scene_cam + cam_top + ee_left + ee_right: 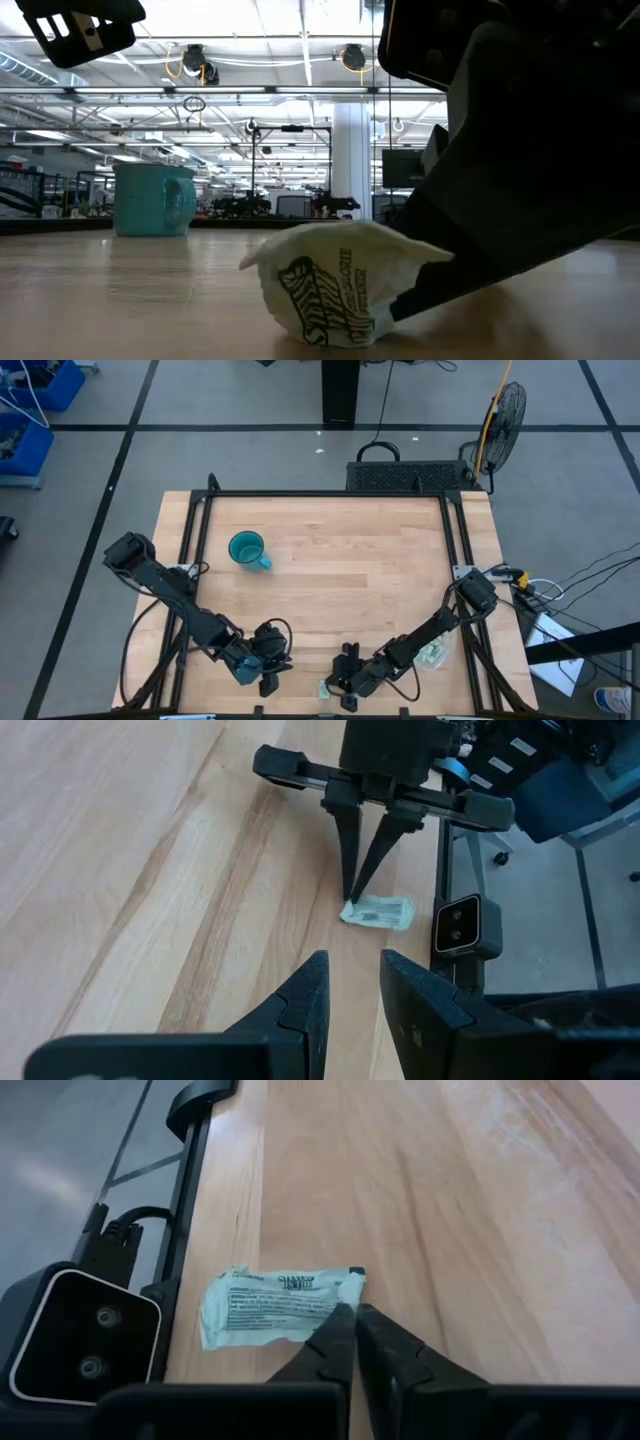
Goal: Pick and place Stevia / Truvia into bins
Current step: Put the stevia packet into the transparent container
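The right gripper (352, 1318), its two dark fingers pressed nearly together, pinches one short edge of a pale green and white Truvia sachet (275, 1305) lying flat at the near edge of the wooden table (430, 1210). From above, the same gripper (338, 687) sits low with the packet (326, 689) just beside its tips; from the left wrist, the fingertips (356, 885) meet in a point on the packet's corner (378, 912). At table height the sachet (335, 285) looks crumpled and bowed upward, which suggests only a thin corner is held.

That grip appears the weak point. Doing this step well likely means confirming the paper is truly between the pads before lifting, raising it straight and slowly so the light packet neither slips free nor tears, and avoiding any drag toward the table's edge and the small black camera housing (80, 1335) right beside the packet.

Behind the right arm's forearm, a clear bin (433, 654) with more sachets rests near the table's right rail, well apart from the gripper; the carry would swing back that way. The left gripper (266, 678) waits close by on the opposite side of the packet, its fingers (310, 995) slightly parted and holding nothing. A teal mug (247, 550) stands well apart, clear of the path.
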